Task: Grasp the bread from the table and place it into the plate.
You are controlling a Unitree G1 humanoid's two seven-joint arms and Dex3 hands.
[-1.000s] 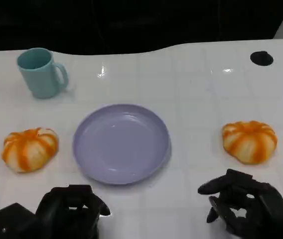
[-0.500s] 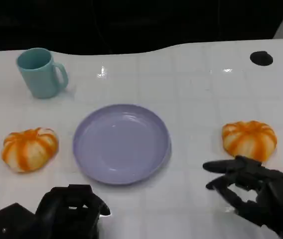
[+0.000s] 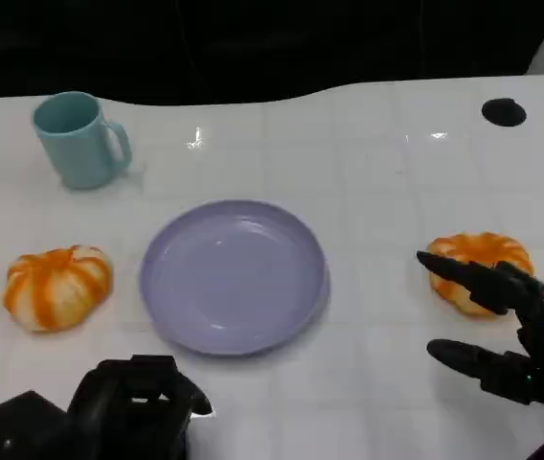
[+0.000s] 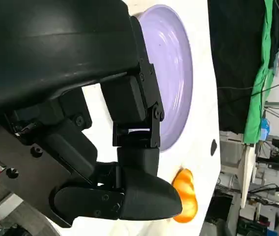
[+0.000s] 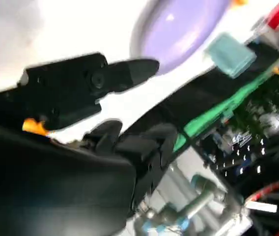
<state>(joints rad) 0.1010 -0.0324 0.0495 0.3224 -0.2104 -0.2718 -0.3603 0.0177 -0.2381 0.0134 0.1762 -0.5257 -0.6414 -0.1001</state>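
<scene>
Two orange-and-white striped bread rolls lie on the white table: one left of the lavender plate, the other to its right. The plate holds nothing. My right hand hovers at the right roll's near side with fingers spread apart, the upper ones overlapping the roll's front edge, holding nothing. A sliver of that roll shows beside the right hand in the right wrist view. My left hand sits at the table's front edge with fingers curled in on nothing.
A teal mug stands at the back left. A small black disc lies at the back right. The table's far edge meets a dark background. The mug and plate show blurred in the right wrist view.
My right hand has moved right and forward toward the right roll, and its fingers have spread wider. The left hand has not moved.
</scene>
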